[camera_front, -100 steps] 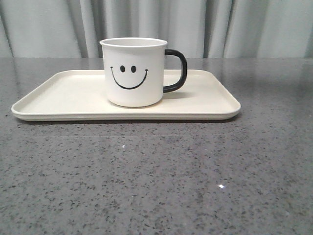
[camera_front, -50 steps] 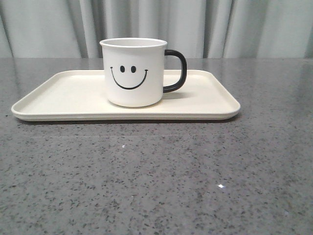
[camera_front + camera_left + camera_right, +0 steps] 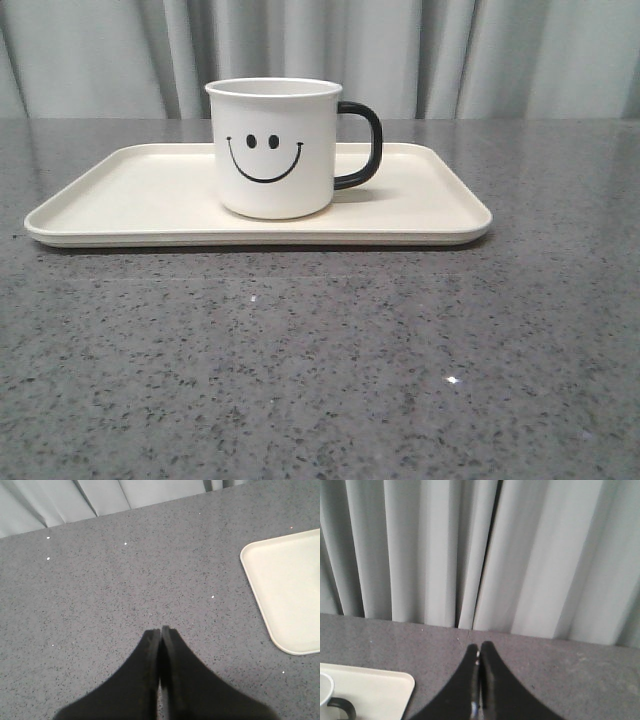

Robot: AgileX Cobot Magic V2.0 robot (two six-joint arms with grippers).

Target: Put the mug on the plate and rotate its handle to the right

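Observation:
The white mug (image 3: 275, 148) with its black smiley face stands upright on the cream plate (image 3: 130, 195) in the front view, a little left of the plate's middle. Its black handle (image 3: 362, 145) points to the right. Neither gripper shows in the front view. My left gripper (image 3: 161, 630) is shut with nothing in it, over bare table to the left of the plate (image 3: 290, 590). My right gripper (image 3: 479, 646) is shut and empty too, above the table right of the plate's corner (image 3: 375, 692), where the mug's rim (image 3: 325, 690) and handle (image 3: 340, 706) just show.
The table is a grey speckled stone top (image 3: 320, 370). A pale pleated curtain (image 3: 420, 55) hangs along its far edge.

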